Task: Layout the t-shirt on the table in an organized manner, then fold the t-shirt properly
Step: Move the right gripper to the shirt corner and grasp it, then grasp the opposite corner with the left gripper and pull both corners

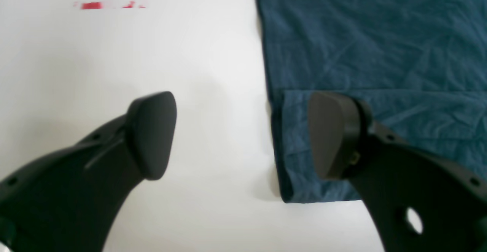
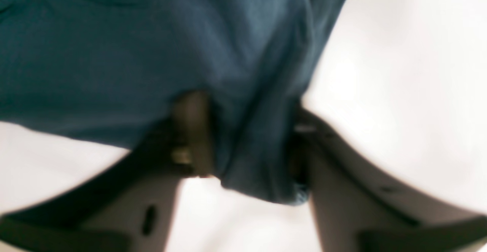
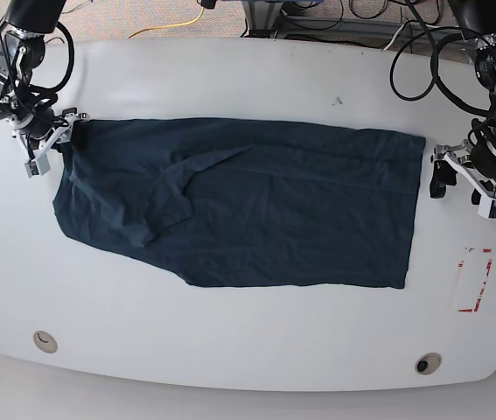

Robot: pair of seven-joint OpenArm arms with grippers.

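1. Here, seen from above, a large white table (image 3: 248,79) with rounded corners fills the base view, with a dark navy-teal t-shirt (image 3: 256,210) lying across its middle.
2. The t-shirt lies mostly flat and wrinkled, stretched sideways across the table, with one sleeve folded over onto the body on the view's left half.
3. A red dashed rectangle mark (image 3: 475,280) sits on the table near the view's right edge, apart from the cloth.
4. Two round grommet holes sit along the near edge, one (image 3: 45,341) at the view's left and one (image 3: 426,362) at the view's right.
5. The right gripper (image 2: 251,145), at the view's left in the base picture, is at the t-shirt's far left corner. Its wrist camera, though blurred, shows a bunched fold of cloth pinched between its two fingers.
6. The left gripper (image 1: 241,136), at the view's right in the base picture, is at the t-shirt's right edge. Its fingers are spread wide: one is over bare table, the other over the cloth's folded corner. Nothing is gripped between them.
7. Cables and a patch of carpet lie beyond the far edge of the table.
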